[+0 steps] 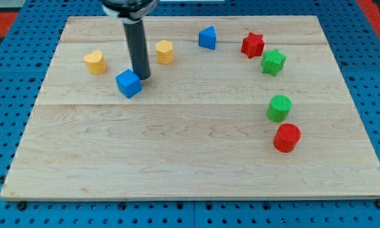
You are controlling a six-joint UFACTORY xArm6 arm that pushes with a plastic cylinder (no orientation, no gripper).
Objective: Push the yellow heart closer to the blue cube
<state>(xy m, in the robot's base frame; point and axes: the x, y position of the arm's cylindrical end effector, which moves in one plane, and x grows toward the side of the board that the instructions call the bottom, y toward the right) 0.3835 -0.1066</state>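
Note:
The yellow heart (95, 62) lies at the board's upper left. The blue cube (128, 83) sits below and to the right of it, a short gap away. My tip (143, 77) stands right beside the blue cube, at its upper right corner, touching or nearly touching it. The rod rises from there to the view's top. The tip is well to the right of the yellow heart.
A yellow hexagonal block (165, 51) lies right of the rod. A blue triangular block (207, 38), a red star (253, 45) and a green star (273, 62) sit toward the upper right. A green cylinder (279, 107) and a red cylinder (287, 137) sit at right. The wooden board (190, 158) rests on a blue pegboard.

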